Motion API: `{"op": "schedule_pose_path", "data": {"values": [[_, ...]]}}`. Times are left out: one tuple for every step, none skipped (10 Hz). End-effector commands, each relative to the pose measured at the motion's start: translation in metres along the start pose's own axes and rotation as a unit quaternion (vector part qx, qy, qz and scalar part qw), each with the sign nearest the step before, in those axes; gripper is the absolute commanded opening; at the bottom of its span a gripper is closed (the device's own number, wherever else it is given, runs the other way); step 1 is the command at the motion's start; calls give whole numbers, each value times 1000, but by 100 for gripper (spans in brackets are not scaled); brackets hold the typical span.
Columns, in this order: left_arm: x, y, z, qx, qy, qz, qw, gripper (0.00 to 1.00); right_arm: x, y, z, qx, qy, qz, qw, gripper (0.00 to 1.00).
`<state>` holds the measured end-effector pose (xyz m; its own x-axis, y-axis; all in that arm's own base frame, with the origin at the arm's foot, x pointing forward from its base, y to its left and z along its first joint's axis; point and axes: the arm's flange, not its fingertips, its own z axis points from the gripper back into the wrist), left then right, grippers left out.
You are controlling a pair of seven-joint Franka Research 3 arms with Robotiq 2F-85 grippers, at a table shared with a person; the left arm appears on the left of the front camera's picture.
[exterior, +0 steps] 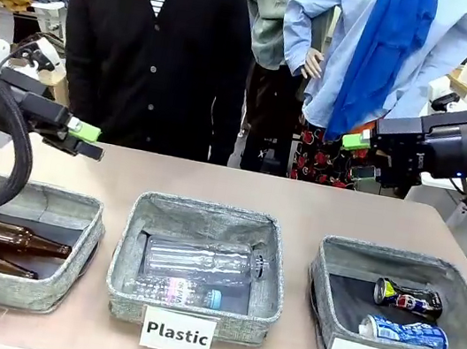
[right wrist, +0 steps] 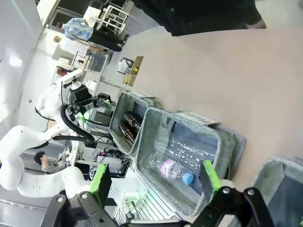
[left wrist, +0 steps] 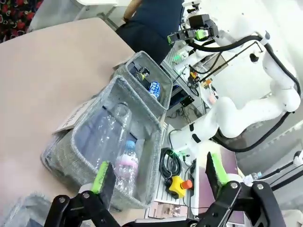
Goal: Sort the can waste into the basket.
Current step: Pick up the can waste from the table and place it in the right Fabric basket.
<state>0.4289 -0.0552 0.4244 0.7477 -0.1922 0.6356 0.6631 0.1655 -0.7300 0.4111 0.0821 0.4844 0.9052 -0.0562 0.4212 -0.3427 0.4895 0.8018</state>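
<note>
The can waste lies inside the grey basket (exterior: 336,324) marked "Can" at the front right: a dark crushed can (exterior: 408,298) behind a bright blue one (exterior: 404,332). In the left wrist view the basket (left wrist: 163,80) is the farther bin, and the blue can (left wrist: 155,88) shows in it. My left gripper (exterior: 85,139) (left wrist: 158,174) hovers open and holds nothing above the far side of the left bin. My right gripper (exterior: 355,155) (right wrist: 156,177) is raised beyond the basket, open with nothing between its fingers. A corner of the basket (right wrist: 279,172) shows in the right wrist view.
The middle "Plastic" bin (exterior: 133,252) holds clear plastic bottles (exterior: 201,260). The left "Bottle" bin (exterior: 74,269) holds two brown glass bottles (exterior: 12,237). White label cards stand at the front edge. A person in a black cardigan (exterior: 156,45) stands at the far side.
</note>
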Motion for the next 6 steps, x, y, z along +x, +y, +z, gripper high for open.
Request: {"op": "schedule_pose_path", "data": {"values": [[17, -12, -9, -7, 15, -9, 1000, 100, -1, 3, 1, 3, 0, 4, 1000, 100], [17, -12, -9, -7, 15, -9, 1000, 100, -1, 3, 1, 3, 0, 4, 1000, 100], [17, -12, -9, -7, 15, -9, 1000, 100, -1, 3, 1, 3, 0, 4, 1000, 100], [17, -12, -9, -7, 15, -9, 1000, 100, -1, 3, 1, 3, 0, 4, 1000, 100], [17, -12, -9, -7, 15, -9, 1000, 100, -1, 3, 1, 3, 0, 4, 1000, 100], [17, -12, -9, -7, 15, -9, 1000, 100, -1, 3, 1, 3, 0, 4, 1000, 100]]}}
